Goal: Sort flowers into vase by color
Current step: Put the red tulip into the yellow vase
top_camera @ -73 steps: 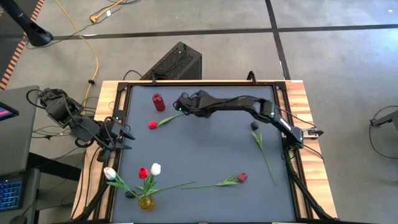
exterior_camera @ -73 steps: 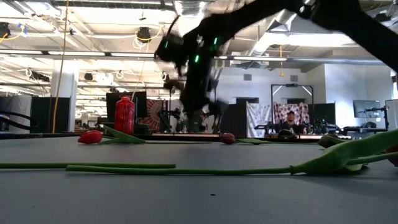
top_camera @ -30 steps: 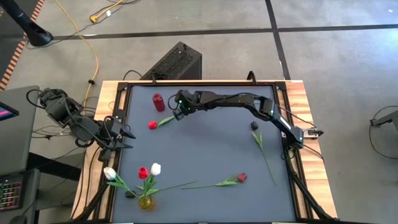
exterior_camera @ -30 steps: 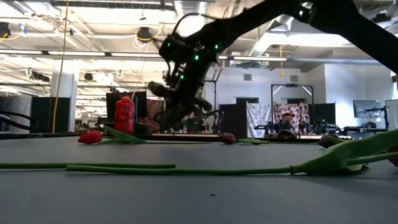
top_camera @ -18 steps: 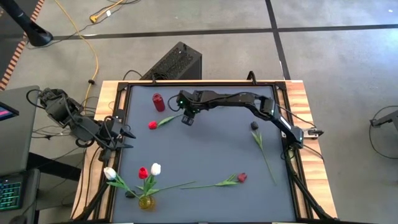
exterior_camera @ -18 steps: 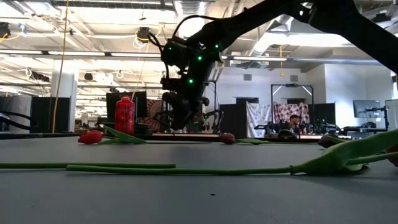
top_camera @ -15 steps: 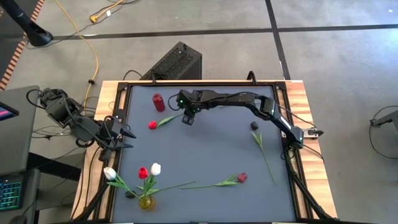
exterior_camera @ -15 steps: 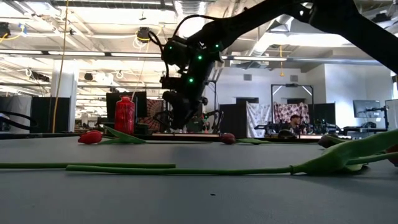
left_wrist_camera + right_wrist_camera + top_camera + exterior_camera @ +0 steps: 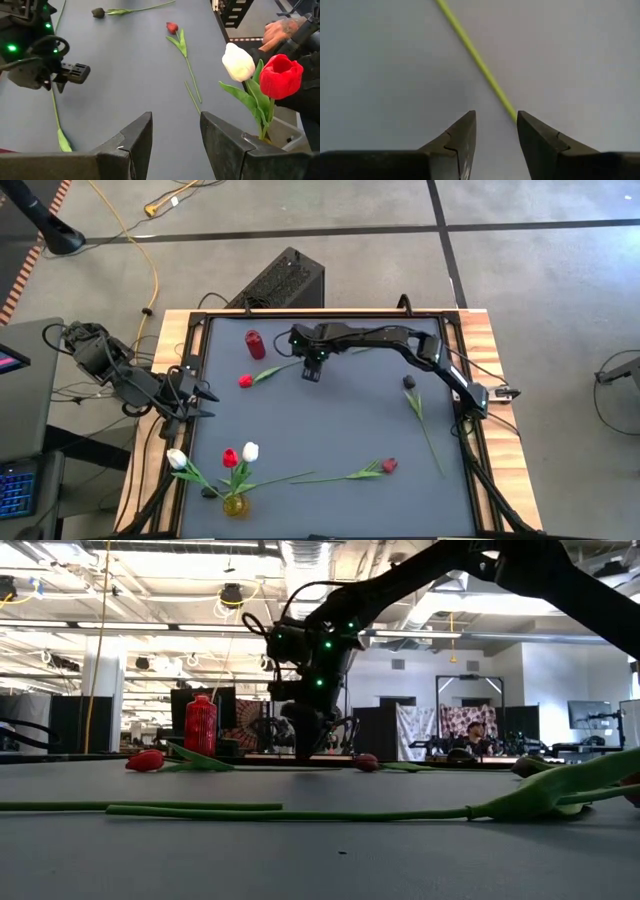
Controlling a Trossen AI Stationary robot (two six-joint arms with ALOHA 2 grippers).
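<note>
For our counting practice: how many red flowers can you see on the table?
4: one red flower lying near the red bottle, one lying at the near middle, one lying at the far middle, one standing in the vase. The one at the far middle is mostly hidden under the right arm in the high view.

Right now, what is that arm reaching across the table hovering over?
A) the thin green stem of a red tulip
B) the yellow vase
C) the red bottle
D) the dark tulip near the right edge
A: the right gripper is open above the green stem of the red tulip; nothing is gripped yet.

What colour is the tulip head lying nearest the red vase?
Red. The tulip head lies by the red vase; clearest in the high view.
</note>
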